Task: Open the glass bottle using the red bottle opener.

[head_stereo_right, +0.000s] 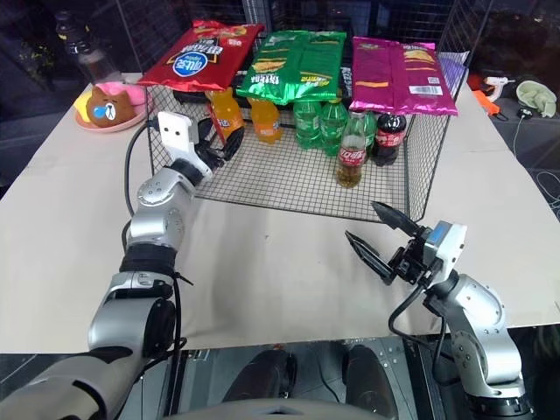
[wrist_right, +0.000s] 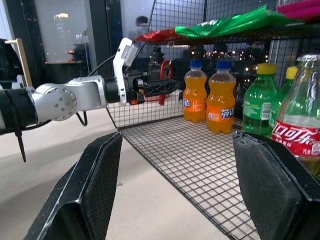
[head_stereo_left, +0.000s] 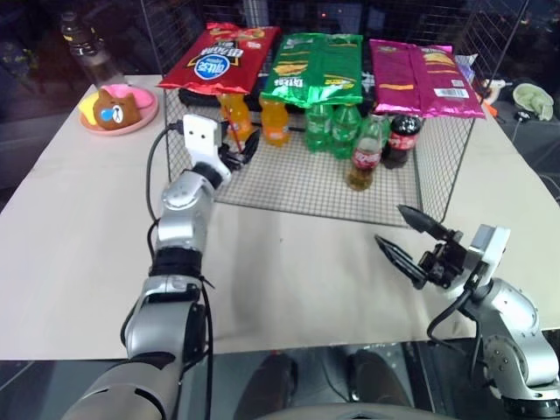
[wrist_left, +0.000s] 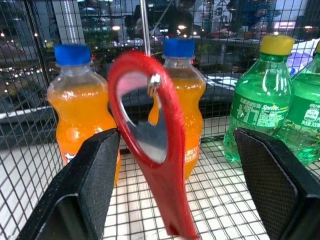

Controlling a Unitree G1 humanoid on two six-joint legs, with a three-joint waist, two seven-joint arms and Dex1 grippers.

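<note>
The red bottle opener [wrist_left: 155,150] hangs by its ring head from a thin metal hook [wrist_left: 145,30] inside the wire rack [head_stereo_left: 350,197], just in front of the two orange soda bottles [head_stereo_left: 273,121]. Its narrow handle points down. The left gripper [wrist_left: 170,185] is released: its two black fingers [wrist_left: 87,185] stand wide apart on either side of the opener, and neither pad touches it. In the right wrist view the left gripper reaches into the rack at its left end, level with the opener.

The glass bottle [head_stereo_left: 365,157], with red label and amber liquid, stands upright on the rack floor, near the front right. The dark cola bottle [head_stereo_left: 402,140] is just beside it, and the green bottles [head_stereo_left: 332,129] stand behind and to its left. The cap is on.

The right gripper [head_stereo_left: 409,241] is also released, with its fingers spread wide and nothing between them. It hovers over the table [head_stereo_left: 79,227], in front of the rack's right corner, well apart from the glass bottle.

Three snack bags [head_stereo_left: 319,63], red, green and pink, lie on top of the rack. A pink plate with a bear-shaped toy [head_stereo_left: 114,109] sits on the table's far left.
</note>
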